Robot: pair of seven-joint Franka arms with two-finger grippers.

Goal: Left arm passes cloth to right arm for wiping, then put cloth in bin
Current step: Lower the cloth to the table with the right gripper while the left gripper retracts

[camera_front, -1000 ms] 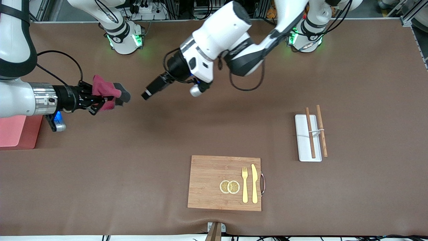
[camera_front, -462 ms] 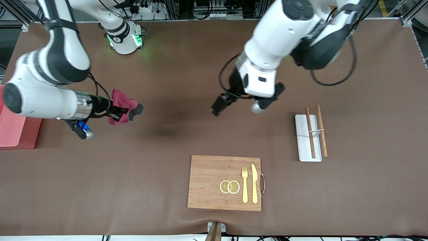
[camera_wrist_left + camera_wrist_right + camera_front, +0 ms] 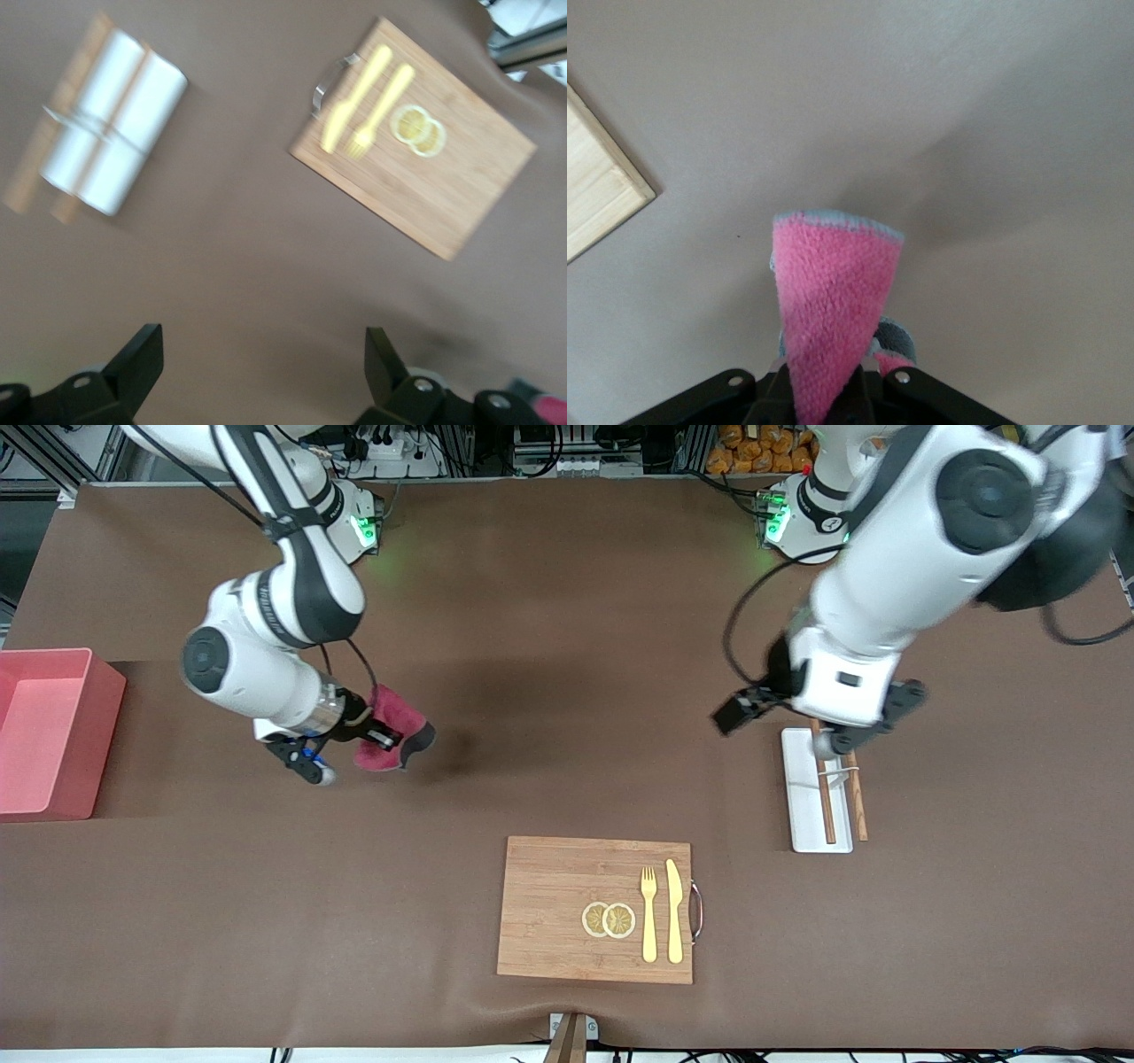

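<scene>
Only fuzzy bunched magenta cloth (image 3: 385, 722)

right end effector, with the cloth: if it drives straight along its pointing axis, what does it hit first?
Probably bare table. The right end effector, shut on the cloth, points down and toward the left arm's end; its wrist view shows only brown surface ahead, with the wooden board off at the edge. Depth is unclear.

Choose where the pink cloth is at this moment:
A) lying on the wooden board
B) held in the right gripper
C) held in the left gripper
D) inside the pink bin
B: the cloth is pinched in the right gripper over bare table, its jaws shut on it.
</scene>
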